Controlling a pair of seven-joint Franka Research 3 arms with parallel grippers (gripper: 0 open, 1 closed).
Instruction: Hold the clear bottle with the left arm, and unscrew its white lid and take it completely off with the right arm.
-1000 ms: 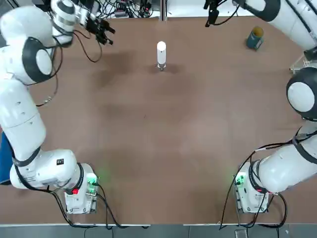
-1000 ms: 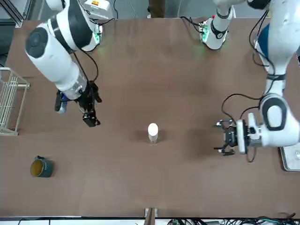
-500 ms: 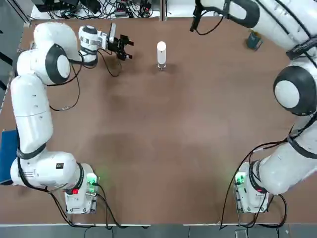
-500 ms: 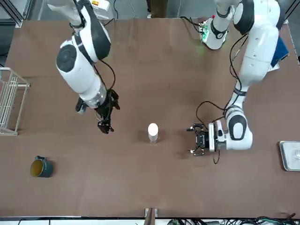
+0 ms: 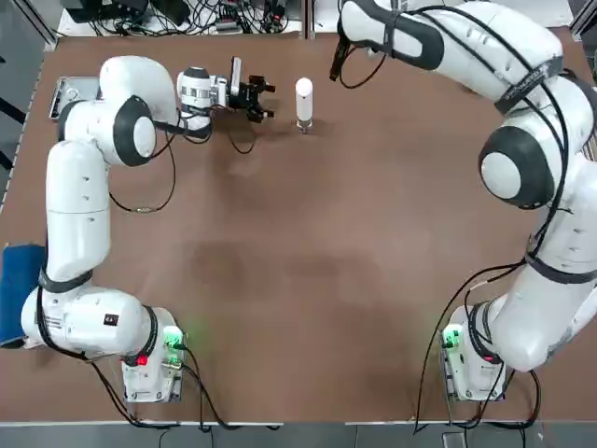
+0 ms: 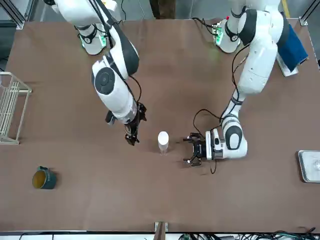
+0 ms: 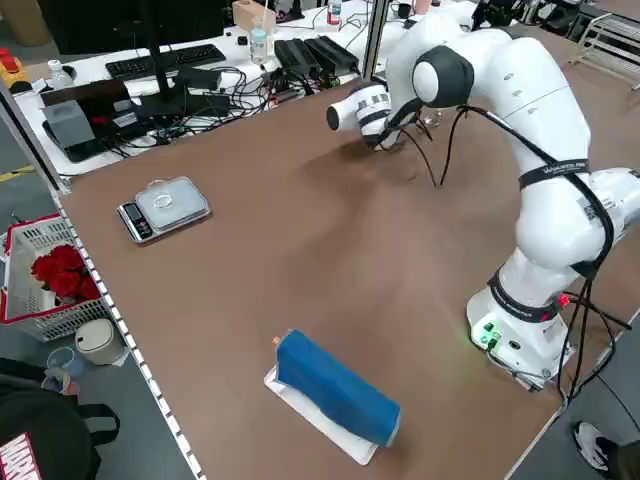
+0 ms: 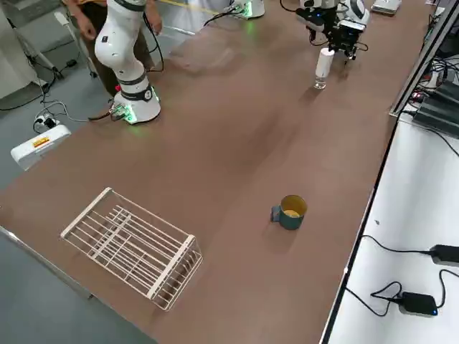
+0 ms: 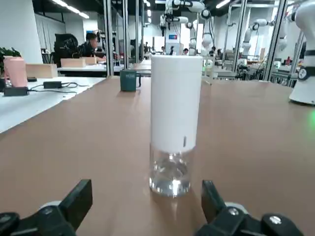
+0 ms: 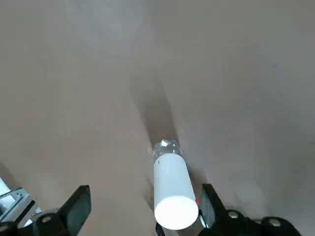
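Both grippers' jaws apart, white lid (image 9: 175, 103) hiding the upper clear bottle (image 9: 170, 172), left gripper (image 9: 147, 209) cropped

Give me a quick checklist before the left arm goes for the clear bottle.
Clear bottle upright on the table: ok.
White lid on the bottle: ok.
Left tool, beside the bottle, open: ok.
Right tool, above and beside the bottle, open: ok.
Bottle gripped by the left tool: not ok, nothing holds it.
Lid thread loose enough to turn: cannot tell.
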